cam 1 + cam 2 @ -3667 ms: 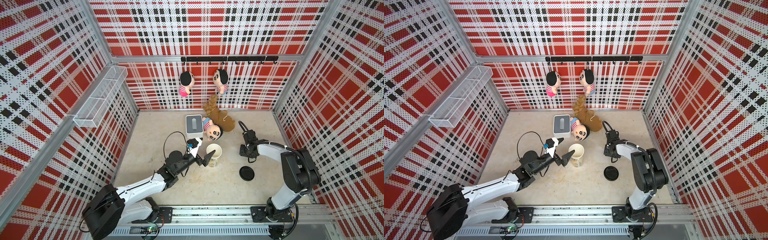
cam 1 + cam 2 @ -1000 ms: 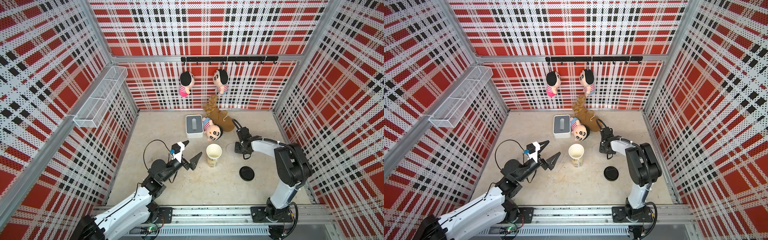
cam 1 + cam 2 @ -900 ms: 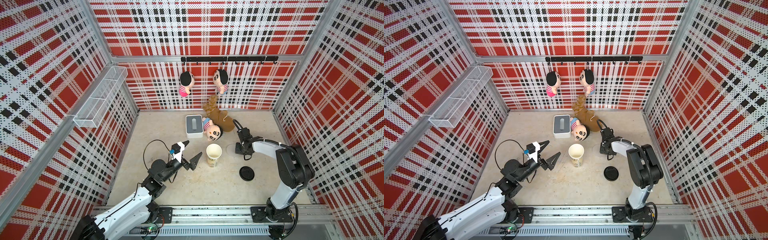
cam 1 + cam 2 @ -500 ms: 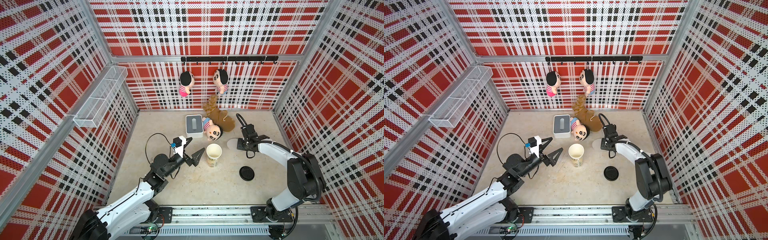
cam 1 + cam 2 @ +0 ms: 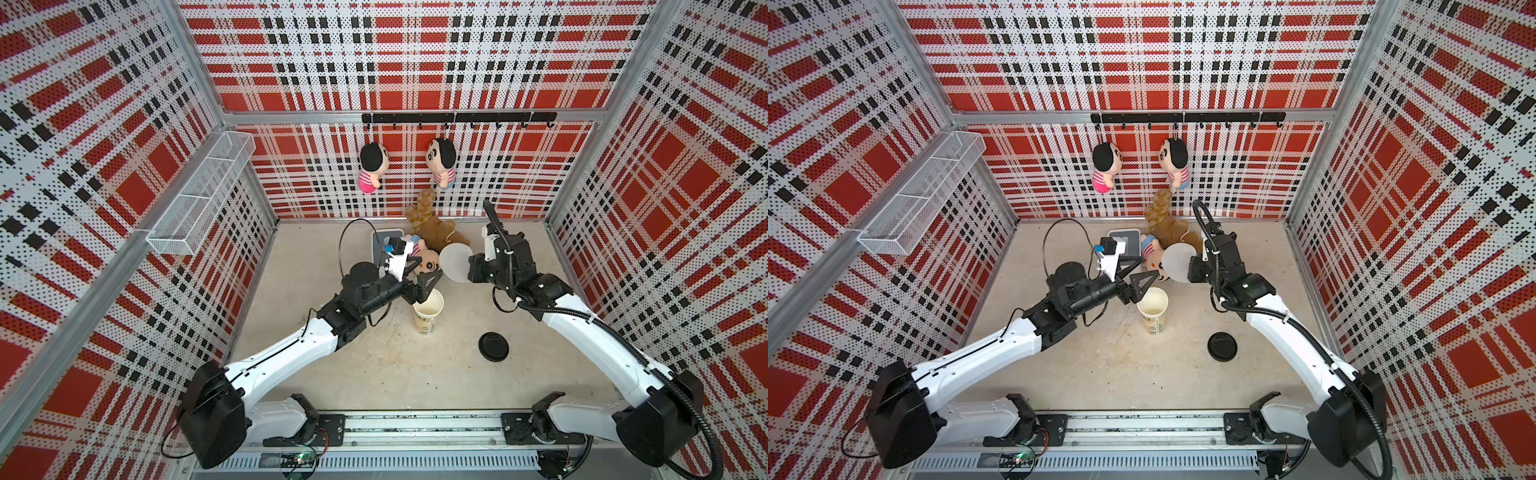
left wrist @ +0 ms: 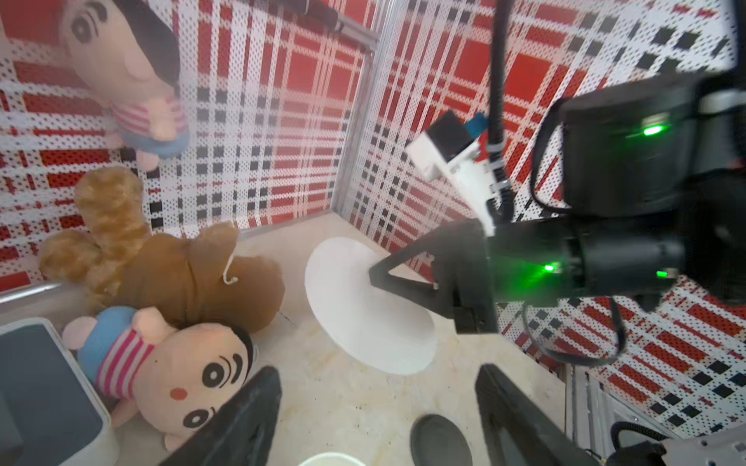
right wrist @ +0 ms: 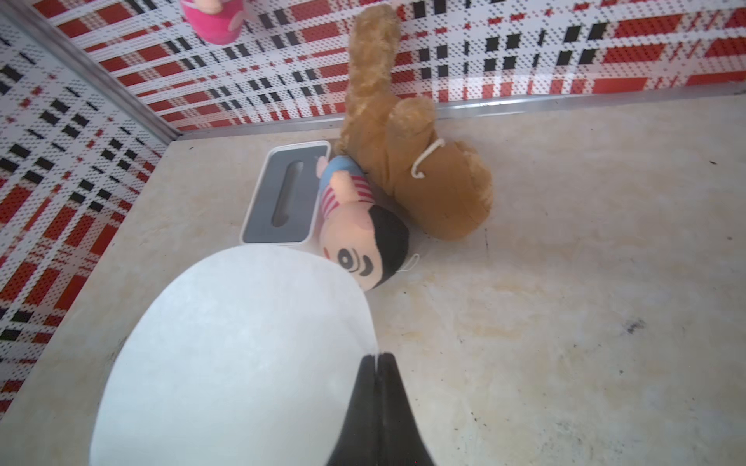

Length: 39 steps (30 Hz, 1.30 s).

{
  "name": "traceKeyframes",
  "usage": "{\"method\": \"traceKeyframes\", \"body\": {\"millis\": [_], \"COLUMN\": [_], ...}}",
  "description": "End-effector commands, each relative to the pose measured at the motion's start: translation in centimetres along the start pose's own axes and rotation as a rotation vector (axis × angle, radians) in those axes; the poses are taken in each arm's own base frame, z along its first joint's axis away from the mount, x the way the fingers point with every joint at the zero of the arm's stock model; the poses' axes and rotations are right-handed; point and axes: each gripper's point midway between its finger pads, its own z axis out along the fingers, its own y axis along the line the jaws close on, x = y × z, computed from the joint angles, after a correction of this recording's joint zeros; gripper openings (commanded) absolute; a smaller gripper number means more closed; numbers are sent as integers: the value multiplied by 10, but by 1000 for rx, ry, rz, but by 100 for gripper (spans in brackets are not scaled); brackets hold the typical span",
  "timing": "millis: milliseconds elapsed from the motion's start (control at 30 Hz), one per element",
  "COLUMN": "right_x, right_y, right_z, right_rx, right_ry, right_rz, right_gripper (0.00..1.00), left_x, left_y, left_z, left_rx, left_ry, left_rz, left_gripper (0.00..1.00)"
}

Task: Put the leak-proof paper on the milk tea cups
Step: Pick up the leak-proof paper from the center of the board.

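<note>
I'm watching the left pincer (image 5: pixel 426 277) hovering well above the milk tea cup (image 5: pixel 428 309), its jaws standing apart with nothing between them. The cup is standing upright and uncovered on the surface (image 5: pixel 374 374). Further right, the leak-proof paper (image 5: pixel 455 263) is hanging tilted above the surface, apart from the cup. The right pincer (image 7: pixel 378 363) is clamping its edge. A black lid (image 5: pixel 493 345) is lying to the cup's right.
</note>
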Motion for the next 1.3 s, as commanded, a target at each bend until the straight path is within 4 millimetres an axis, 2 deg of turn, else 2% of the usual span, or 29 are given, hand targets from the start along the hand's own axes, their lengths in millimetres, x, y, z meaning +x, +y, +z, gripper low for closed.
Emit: {"method": "traceKeyframes", "body": {"millis": [0, 233, 400, 533, 700, 833, 1033, 1067, 1100, 1167, 1267], "right_x": [-12, -6, -2, -1, 1, 2, 4, 4, 4, 3, 3], "right_y": [24, 59, 71, 79, 87, 93, 88, 88, 88, 89, 88], "right_z": [-7, -5, -3, -3, -3, -5, -6, -8, -11, -18, -27], "right_rx": [-32, -95, -105, -135, -148, -175, -152, -152, -162, -189, -254], "right_ry": [-55, -69, -79, -91, -109, -130, -118, -114, -113, -117, -103], "right_rz": [-85, -166, -204, -224, -270, -299, -305, -300, -292, -270, -221], "right_gripper": [0, 0, 0, 0, 0, 0, 0, 2, 9, 33, 55], "left_x": [13, 14, 21, 17, 17, 20, 17, 16, 15, 13, 12], "left_y": [3, 19, 26, 30, 24, 22, 14, 13, 12, 11, 7], "left_z": [1, -16, -26, -38, -39, -38, -41, -42, -43, -45, -47], "left_rx": [-10, -16, -36, -16, 33, 51, 88, 94, 97, 100, 115], "left_ry": [67, 31, 44, -2, 1, 14, 7, 2, -1, -5, -6], "left_rz": [-34, -113, -122, -175, -191, -199, -209, -210, -213, -215, -220], "left_gripper": [76, 59, 58, 56, 40, 32, 0, 0, 0, 0, 0]}}
